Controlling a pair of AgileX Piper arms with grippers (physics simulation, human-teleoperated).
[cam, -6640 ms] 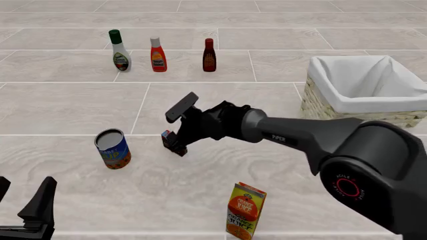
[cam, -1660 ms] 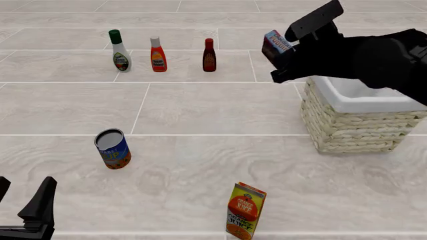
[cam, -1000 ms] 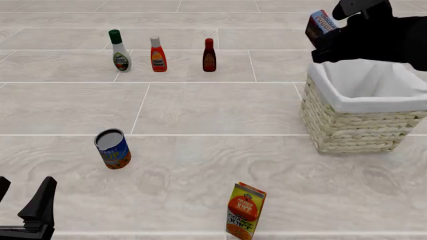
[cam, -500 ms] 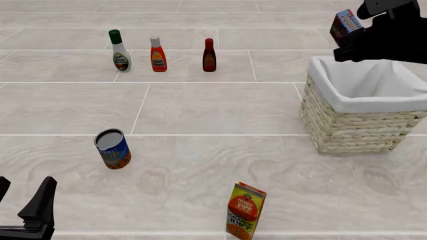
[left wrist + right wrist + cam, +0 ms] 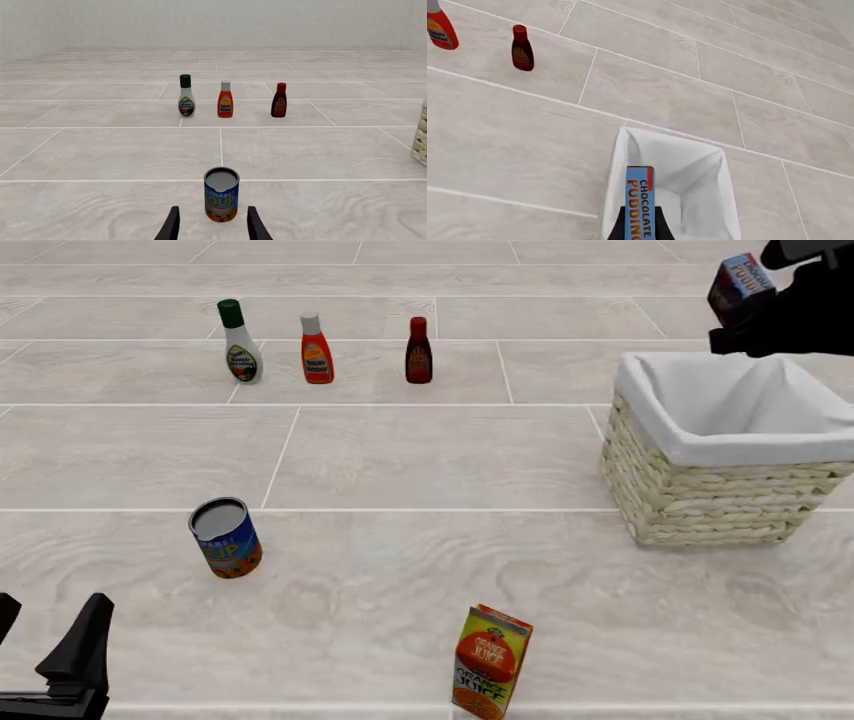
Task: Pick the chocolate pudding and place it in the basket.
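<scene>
One boxy chocolate pudding (image 5: 741,282) pinched in right gripper (image 5: 763,290) above woven, cloth-lined basket (image 5: 707,495); left gripper (image 5: 211,231) spread.

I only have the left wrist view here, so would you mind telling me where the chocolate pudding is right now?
Observer: The right gripper holds the chocolate pudding in the air, above the far side of the basket.
Operator: Thanks. Is it over the opening, as far as you can see?
Observer: In the right wrist view the chocolate pudding lines up with the basket's white lining below it.
Operator: Is anything already inside the basket?
Observer: Only bare white lining shows in both views.
Operator: And what else is on the table?
Observer: An orange juice carton stands near the front edge, which your view misses.
</scene>
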